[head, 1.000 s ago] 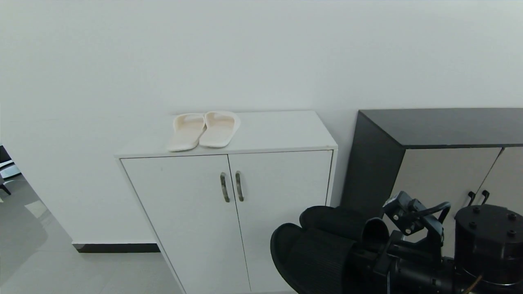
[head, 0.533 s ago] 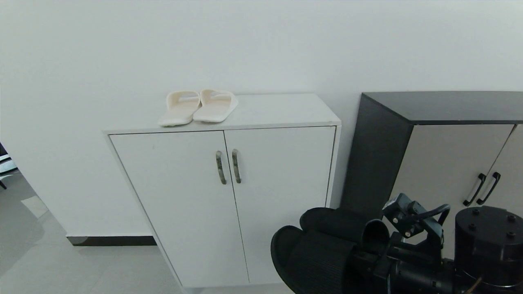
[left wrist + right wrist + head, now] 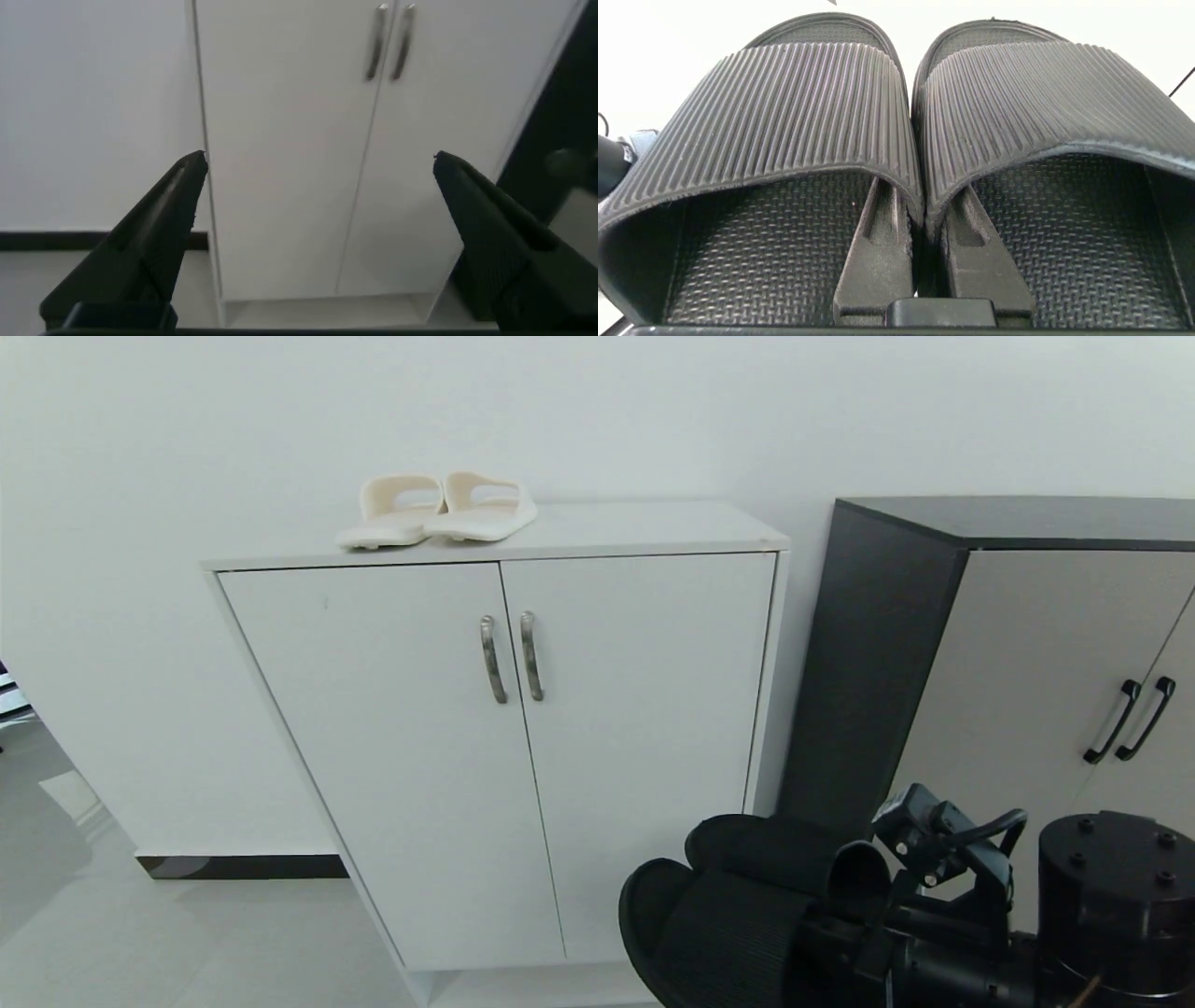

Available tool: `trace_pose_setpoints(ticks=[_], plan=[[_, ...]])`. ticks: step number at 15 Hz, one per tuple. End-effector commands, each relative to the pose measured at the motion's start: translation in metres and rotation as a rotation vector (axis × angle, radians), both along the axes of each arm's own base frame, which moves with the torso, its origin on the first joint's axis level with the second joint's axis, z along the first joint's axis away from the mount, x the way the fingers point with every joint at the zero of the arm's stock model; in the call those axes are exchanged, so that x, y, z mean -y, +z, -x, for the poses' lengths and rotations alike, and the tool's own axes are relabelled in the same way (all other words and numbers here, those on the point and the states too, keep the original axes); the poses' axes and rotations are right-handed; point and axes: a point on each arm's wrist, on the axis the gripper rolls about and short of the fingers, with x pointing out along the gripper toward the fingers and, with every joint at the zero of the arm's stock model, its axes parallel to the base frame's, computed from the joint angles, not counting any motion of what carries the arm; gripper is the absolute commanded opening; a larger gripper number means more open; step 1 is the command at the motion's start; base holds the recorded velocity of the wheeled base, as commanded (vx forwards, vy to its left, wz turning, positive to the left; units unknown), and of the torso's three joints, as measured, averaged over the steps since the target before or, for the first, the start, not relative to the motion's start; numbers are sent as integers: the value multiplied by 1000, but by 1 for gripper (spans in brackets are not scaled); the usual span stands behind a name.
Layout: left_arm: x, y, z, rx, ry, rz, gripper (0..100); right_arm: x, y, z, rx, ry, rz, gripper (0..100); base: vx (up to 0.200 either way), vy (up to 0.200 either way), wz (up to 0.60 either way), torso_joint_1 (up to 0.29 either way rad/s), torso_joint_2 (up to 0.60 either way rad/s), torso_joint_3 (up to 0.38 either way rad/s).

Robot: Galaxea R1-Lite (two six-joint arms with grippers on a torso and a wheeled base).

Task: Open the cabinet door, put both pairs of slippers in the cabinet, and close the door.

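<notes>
Cabinet doors (image 3: 635, 728) of the white cabinet: both shut, their two metal handles (image 3: 492, 659) side by side at the meeting edge. As things lie no part of the task is done, so opening a door is judged to be the step in hand. Cream slippers (image 3: 437, 511), one pair, lie side by side on the cabinet top (image 3: 653, 527), toward its left end. Black slippers (image 3: 747, 896), the second pair, are carried low in front of the right-hand door and apart from it by the right tool (image 3: 922, 191). Its fingers (image 3: 878, 261) reach one into each slipper and are closed on the two inner side walls, pressed together beneath the ribbed straps. The left tool (image 3: 318, 161) is spread wide and holds nothing. It faces the lower part of the doors, with the handles well apart from its fingertips. A dark cabinet (image 3: 868, 663) stands just beside the white one on the right, and pale floor (image 3: 140, 943) lies to the left. As a judgement, the next move calls for the free left tool to be brought to a handle, closed around it and drawn back so that the door swings outward. The loaded right tool should be held outside the door's arc. Only with a door open can the black pair go inside, and the cream pair must then be fetched down from the top.
</notes>
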Motion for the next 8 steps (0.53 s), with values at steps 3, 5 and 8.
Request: trace_pose_setpoints(ticks=[3, 5, 8], plan=[[10, 81, -68, -94, -398, -7, 100, 1, 1, 1, 5, 2, -4, 0, 0, 0, 0, -123, 443, 320], [15, 99, -112, -75, -501, -11, 100, 1, 1, 2, 18, 9, -19, 0, 0, 0, 0, -58, 225, 151], [29, 111, -172, -79, -642, -1, 100, 1, 0, 4, 22, 41, -33, 0, 0, 0, 0, -11, 50, 29]])
